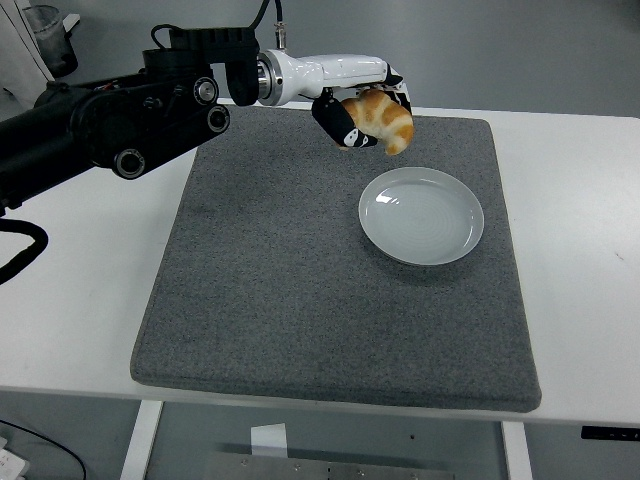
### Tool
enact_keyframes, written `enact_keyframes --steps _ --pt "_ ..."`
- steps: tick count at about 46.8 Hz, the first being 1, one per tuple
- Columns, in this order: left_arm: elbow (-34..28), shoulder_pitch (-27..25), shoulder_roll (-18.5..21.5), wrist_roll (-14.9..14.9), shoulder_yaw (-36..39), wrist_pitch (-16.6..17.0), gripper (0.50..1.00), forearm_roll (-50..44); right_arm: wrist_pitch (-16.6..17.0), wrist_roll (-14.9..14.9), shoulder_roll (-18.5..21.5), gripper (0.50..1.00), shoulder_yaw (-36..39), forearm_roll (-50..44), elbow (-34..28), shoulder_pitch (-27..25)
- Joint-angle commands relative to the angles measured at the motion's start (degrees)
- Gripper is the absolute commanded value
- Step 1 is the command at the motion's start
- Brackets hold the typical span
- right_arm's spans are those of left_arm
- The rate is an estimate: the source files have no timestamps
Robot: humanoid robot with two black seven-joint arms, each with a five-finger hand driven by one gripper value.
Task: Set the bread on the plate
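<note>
One left hand (352,112) — fingers (340,125) clasped around the bread (381,119), held in the air over the far part of the grey mat (300,290), just beyond the white plate (421,215). Plate bare, lying right of the mat's centre, clear of its edges. Black arm extends from the left across the white bench (70,280). No legible writing.

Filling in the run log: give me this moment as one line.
left hand: holds bread | bread: in the air, up-left of plate | plate: empty, on grey mat | right arm: unseen
</note>
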Motion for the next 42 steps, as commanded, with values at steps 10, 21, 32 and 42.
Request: enact_keyframes --steps 10,21,32,42 --pt "3.79 -1.96 -3.15 0.0 0.05 -1.08 0.5 0.48 0.0 0.0 0.0 0.932 0.03 0.0 0.0 -0.01" --pt "7.48 -2.85 -7.46 0.0 0.93 -1.26 0.5 0.92 0.0 0.0 0.0 0.932 -0.06 0.0 0.0 -0.01" --pt "14.33 -2.67 -13.7 0.0 1.72 -1.26 0.5 1.63 0.0 0.0 0.0 0.932 0.03 0.0 0.0 -0.01" --pt "19.43 -2.49 -15.46 0.0 4.18 -0.73 0.5 2.15 0.0 0.0 0.0 0.932 0.03 0.0 0.0 -0.01"
